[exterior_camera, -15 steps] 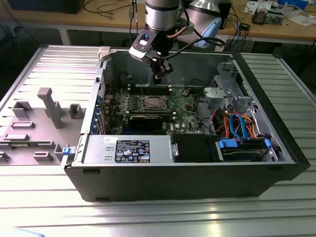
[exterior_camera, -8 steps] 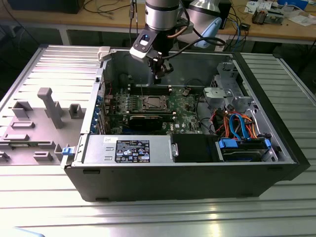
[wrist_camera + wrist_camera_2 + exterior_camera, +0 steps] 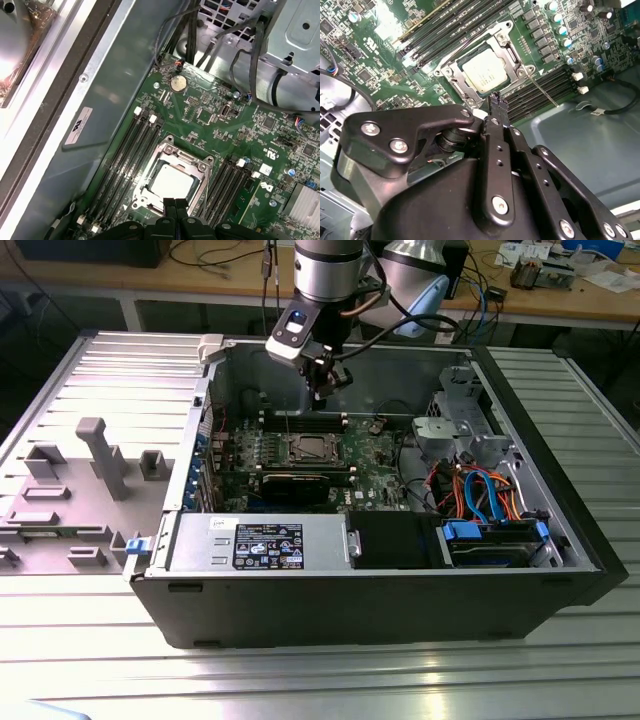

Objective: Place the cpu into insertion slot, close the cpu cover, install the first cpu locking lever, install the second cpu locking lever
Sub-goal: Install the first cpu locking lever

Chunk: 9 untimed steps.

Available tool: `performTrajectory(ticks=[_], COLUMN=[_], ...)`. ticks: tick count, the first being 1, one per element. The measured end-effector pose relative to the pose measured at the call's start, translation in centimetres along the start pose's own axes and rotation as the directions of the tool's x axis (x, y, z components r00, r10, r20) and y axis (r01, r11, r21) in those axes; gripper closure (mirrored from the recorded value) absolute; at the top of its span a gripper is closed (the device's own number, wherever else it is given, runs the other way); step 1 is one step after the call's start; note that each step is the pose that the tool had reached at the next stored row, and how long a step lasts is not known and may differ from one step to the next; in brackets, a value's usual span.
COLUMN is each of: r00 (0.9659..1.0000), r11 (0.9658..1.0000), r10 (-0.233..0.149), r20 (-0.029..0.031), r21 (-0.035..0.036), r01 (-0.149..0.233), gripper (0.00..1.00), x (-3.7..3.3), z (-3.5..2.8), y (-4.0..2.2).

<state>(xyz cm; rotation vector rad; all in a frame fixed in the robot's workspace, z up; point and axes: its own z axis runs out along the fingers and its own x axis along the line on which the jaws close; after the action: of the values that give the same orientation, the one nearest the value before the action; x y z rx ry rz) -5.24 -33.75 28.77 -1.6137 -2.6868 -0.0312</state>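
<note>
End effector (image 3: pixel 495 98) closed, hovering above seated cpu (image 3: pixel 484 71)

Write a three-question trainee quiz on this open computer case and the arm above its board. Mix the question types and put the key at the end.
1. True or false: the cpu cover lies closed over the cpu.
2. Multiple choice: the gripper is A) open around the cpu; B) shut, holding nothing; C) shut on a cable.
3. Short answer: in the first wrist view, which long black parts flank the cpu on two sides?

Key: 1 true; 2 B; 3 the memory slots.
</note>
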Motion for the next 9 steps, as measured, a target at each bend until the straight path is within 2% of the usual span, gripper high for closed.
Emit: performTrajectory(ticks=[5,9], r00=[0.9995,0.9969], r11=[0.9995,0.9969], r10=[-0.032,-0.078], r20=[-0.0005,-0.0011], r21=[0.0005,0.0013], r01=[0.032,0.078], gripper=[0.89,0.89], x=[0.00,0.00], z=[0.00,0.00], y=[0.00,0.00])
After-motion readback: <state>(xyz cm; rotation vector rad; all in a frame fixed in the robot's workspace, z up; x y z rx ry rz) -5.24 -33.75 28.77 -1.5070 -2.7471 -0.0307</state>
